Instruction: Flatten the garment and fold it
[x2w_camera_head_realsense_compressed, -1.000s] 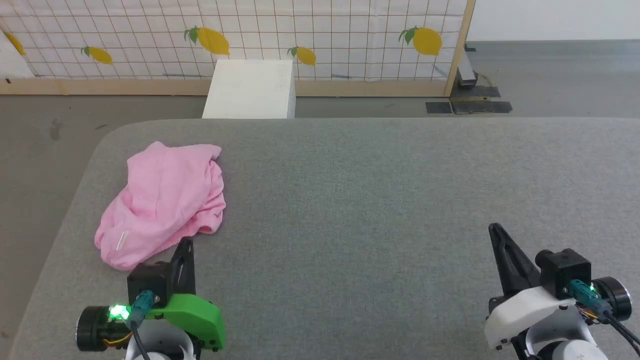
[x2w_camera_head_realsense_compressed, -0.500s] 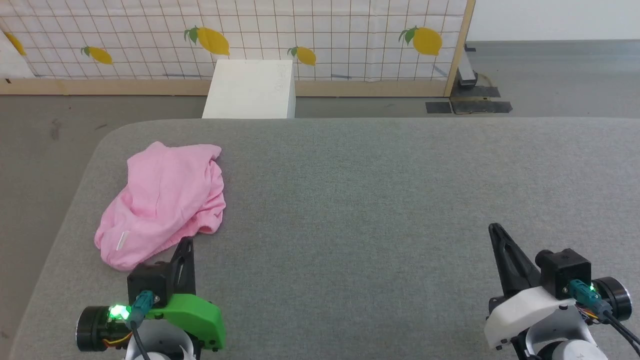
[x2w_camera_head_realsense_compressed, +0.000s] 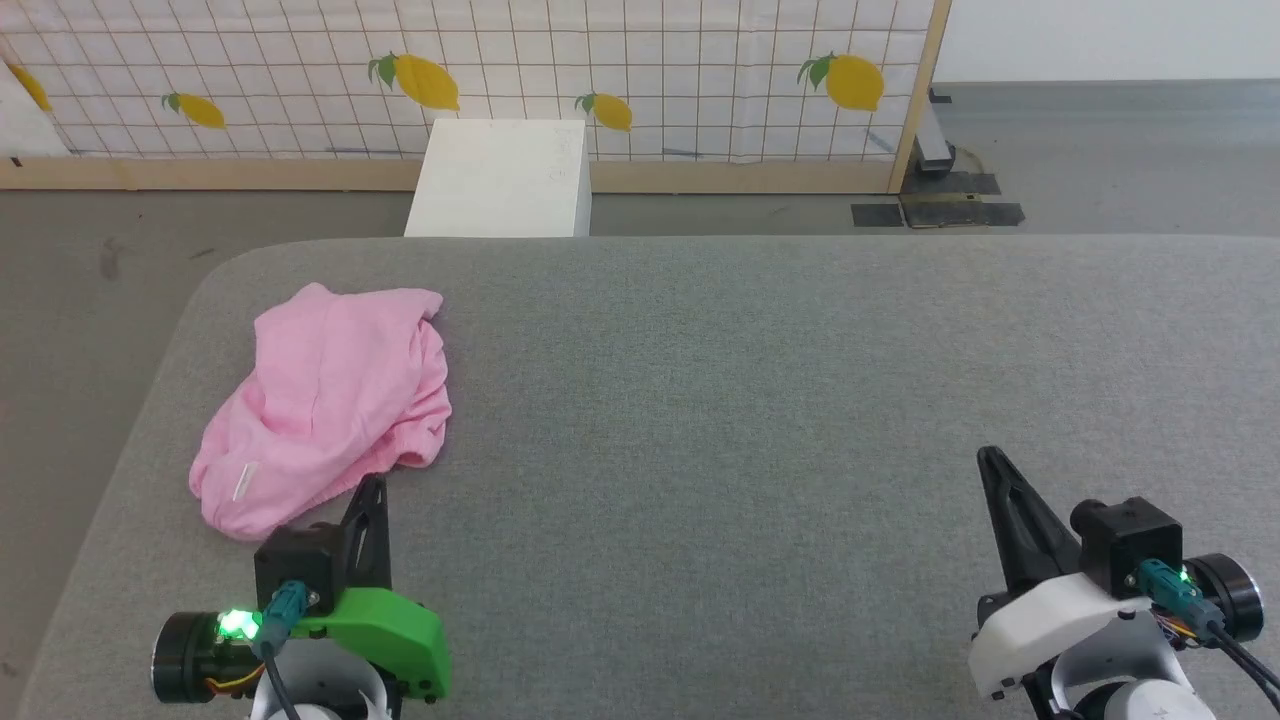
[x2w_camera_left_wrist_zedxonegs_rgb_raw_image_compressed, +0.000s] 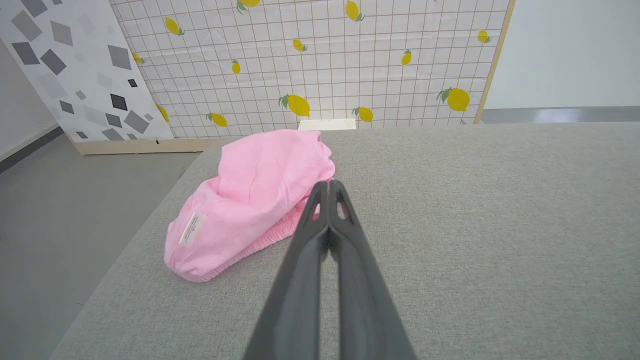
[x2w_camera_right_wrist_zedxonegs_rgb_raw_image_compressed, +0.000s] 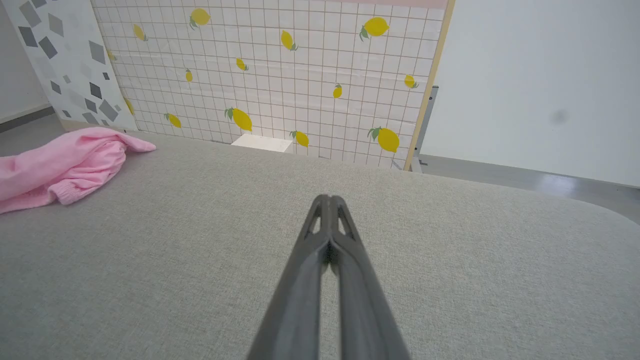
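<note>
Two sets of dark fingers low over a grey desk (x2w_camera_head_realsense_compressed: 700, 400), both shut tip to tip.

Far left on the desk: pink shorts (x2w_camera_head_realsense_compressed: 325, 400), bunched in a loose heap near the rounded left corner, neither spread flat nor folded. Small white label (x2w_camera_head_realsense_compressed: 243, 481) facing up on the near left part of the heap. Seen from the left wrist, the same shorts (x2w_camera_left_wrist_zedxonegs_rgb_raw_image_compressed: 260, 185) with the label (x2w_camera_left_wrist_zedxonegs_rgb_raw_image_compressed: 193, 228) toward the left and a gathered waistband (x2w_camera_left_wrist_zedxonegs_rgb_raw_image_compressed: 260, 241) along the near edge.

Just right of the label and nearer the robot: left fingers (x2w_camera_head_realsense_compressed: 368, 520), pressed together, tip just beside the near edge of the shorts; cannot tell whether touching. From the left wrist, those fingers (x2w_camera_left_wrist_zedxonegs_rgb_raw_image_compressed: 312, 240) closed and pointing over the right part of the heap.

Further right, beyond the far edge of the desk: white box (x2w_camera_head_realsense_compressed: 500, 180) on the floor against a lemon-print screen (x2w_camera_head_realsense_compressed: 650, 60).

Far right, well apart from the shorts: right fingers (x2w_camera_head_realsense_compressed: 1015, 520), closed, above bare grey fabric. From the right wrist, fingers (x2w_camera_right_wrist_zedxonegs_rgb_raw_image_compressed: 312, 255) together, with the shorts (x2w_camera_right_wrist_zedxonegs_rgb_raw_image_compressed: 65, 160) at the left edge.
</note>
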